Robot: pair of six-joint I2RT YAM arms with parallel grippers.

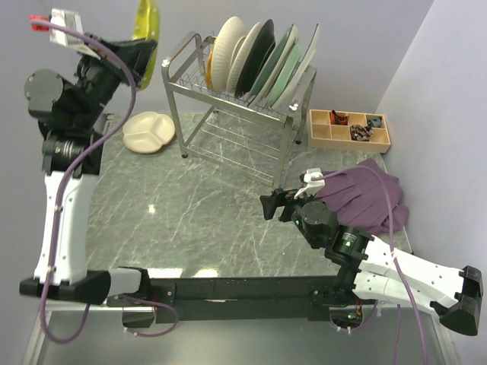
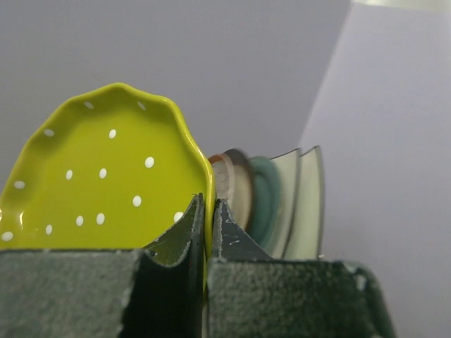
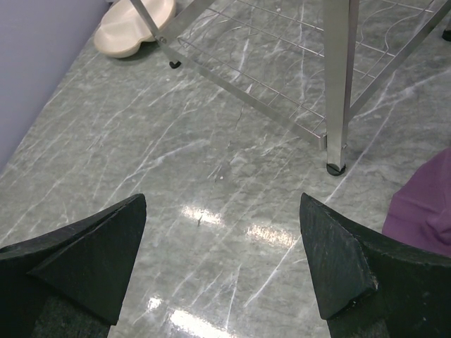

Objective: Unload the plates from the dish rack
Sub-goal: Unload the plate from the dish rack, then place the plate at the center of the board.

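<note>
My left gripper (image 1: 141, 47) is raised high at the back left, left of the dish rack (image 1: 228, 125). It is shut on the rim of a yellow-green scalloped plate with white dots (image 1: 146, 19). The left wrist view shows that plate (image 2: 106, 183) upright, its edge pinched between the closed fingers of the left gripper (image 2: 208, 211). Several plates (image 1: 259, 65) stand on edge in the rack's top tier; behind the held plate these racked plates (image 2: 275, 204) look blurred. A cream divided plate (image 1: 150, 131) lies on the table left of the rack. My right gripper (image 1: 268, 205) hovers open over bare marble.
A wooden compartment tray (image 1: 348, 128) with small items sits right of the rack. A purple cloth (image 1: 365, 198) lies beside the right arm. In the right wrist view, the rack's front leg (image 3: 337, 84) and lower shelf stand ahead of the open gripper (image 3: 223, 204); the cream plate (image 3: 134, 32) lies far left.
</note>
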